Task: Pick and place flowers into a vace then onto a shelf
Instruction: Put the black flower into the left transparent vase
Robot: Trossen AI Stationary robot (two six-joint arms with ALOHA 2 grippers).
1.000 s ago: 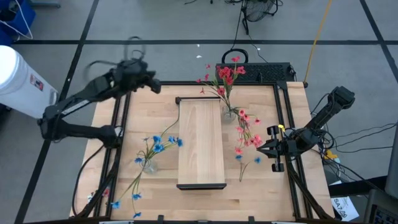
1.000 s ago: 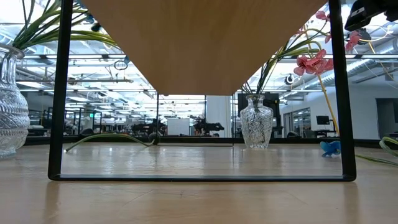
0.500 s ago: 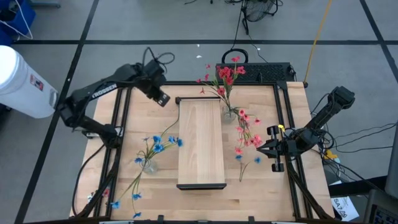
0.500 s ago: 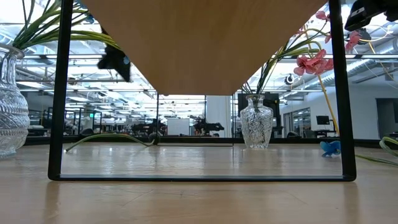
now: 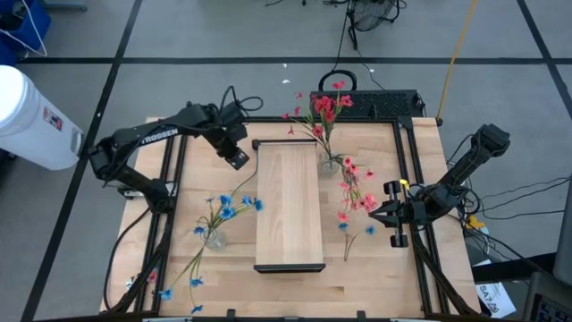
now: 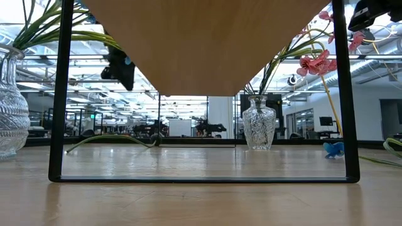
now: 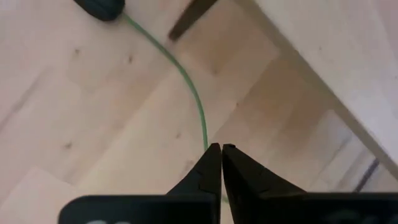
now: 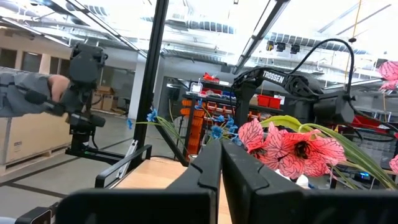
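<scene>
- My left tool hangs over the surface just beside the far left corner of the shelf; its fingers are pressed together on nothing, with a thin green stem lying on the wood below their tips.
- My right tool sits at the right edge of the surface, fingers closed flat with nothing between them, and red-pink blossoms right in front of its camera.
- The shelf lies lengthwise down the middle of the surface; its top is bare.
- I count two glass vases: one left of the shelf holding blue flowers, one near the shelf's far right corner holding red-pink flowers.
- A spray of red-pink flowers leans out of the right vase between the shelf and my right tool.
- More blue blossoms lie toward the near left corner; I cannot tell how many separate stems there are.
</scene>
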